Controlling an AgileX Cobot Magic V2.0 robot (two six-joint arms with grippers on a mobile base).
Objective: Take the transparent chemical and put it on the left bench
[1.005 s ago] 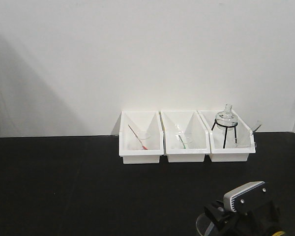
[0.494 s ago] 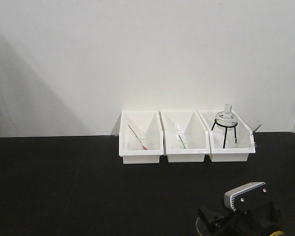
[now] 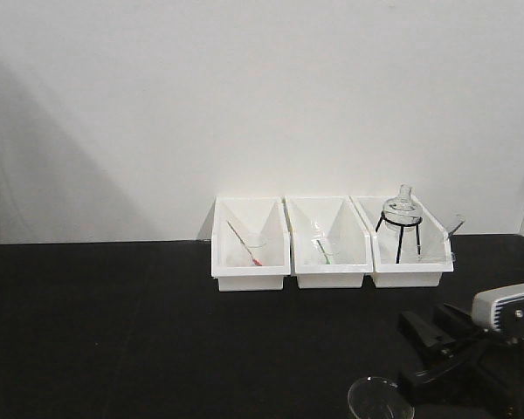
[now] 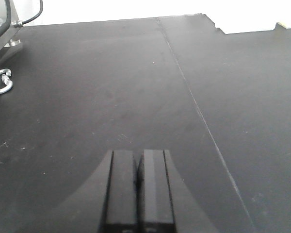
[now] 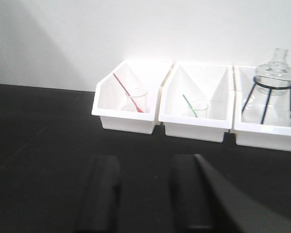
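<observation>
The transparent chemical (image 3: 380, 401), a small clear beaker, stands on the left bench (image 3: 113, 332) at the bottom edge of the front view, with only its round rim showing. My right gripper (image 3: 412, 352) is just to its right, open and apart from it. The right wrist view shows the right gripper (image 5: 144, 162) with its dark fingers spread, only black benchtop between them, and the beaker out of view. My left gripper (image 4: 138, 154) is shut on nothing above the black surface.
Three white bins (image 3: 332, 278) line the back against the white wall. The left bin (image 5: 126, 109) holds a small beaker with a red rod, the middle bin (image 5: 196, 119) one with a green rod. A round flask on a black tripod (image 3: 403, 214) fills the right bin. A metal hook (image 4: 1, 81) lies near the left arm.
The right gripper held the beaker low in the front view. It has let go, opened, and pulled back to the right. The beaker stays standing on the bench.
</observation>
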